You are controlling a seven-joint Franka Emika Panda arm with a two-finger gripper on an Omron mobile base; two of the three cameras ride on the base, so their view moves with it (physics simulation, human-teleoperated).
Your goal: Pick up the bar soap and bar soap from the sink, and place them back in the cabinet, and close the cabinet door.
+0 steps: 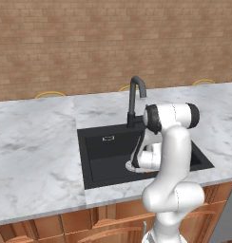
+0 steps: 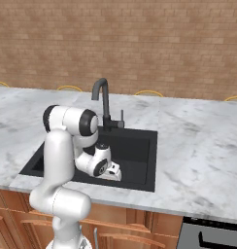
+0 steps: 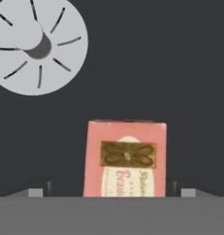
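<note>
**Hand view: pink soap between spread fingers on the sink floor**

Hand view looks straight down at the black basin floor. At its bottom edge the two dark fingertips (image 3: pixel 36 192) stand wide apart, one on each side of the salmon-pink bar soap (image 3: pixel 126 158), with a dark gap left between each tip and the bar. The gripper (image 3: pixel 112 193) is spread well wider than the soap and holds nothing. The bar lies flat, showing a brown flower-like emblem and pale script on a cream oval. Beyond it, toward the upper left of this view, sits the round silver drain (image 3: pixel 38 46) with its radial slots, well apart from the soap.

Left base view shows what the close camera cannot: the white arm (image 1: pixel 172 156) folded down over the near rim of the sink (image 1: pixel 96 156), its wrist low inside the basin near the front right. A sliver of reddish colour shows just under the wrist, too small to identify. The dark gooseneck faucet (image 1: pixel 135 97) rises at the far edge of the basin, set into white marble counter (image 1: pixel 37 142).

Right base view has the hand low in the sink, left of centre, with the faucet behind it and a brick wall (image 2: pixel 140 44) beyond the counter. The fingers are not distinguishable there.
</note>
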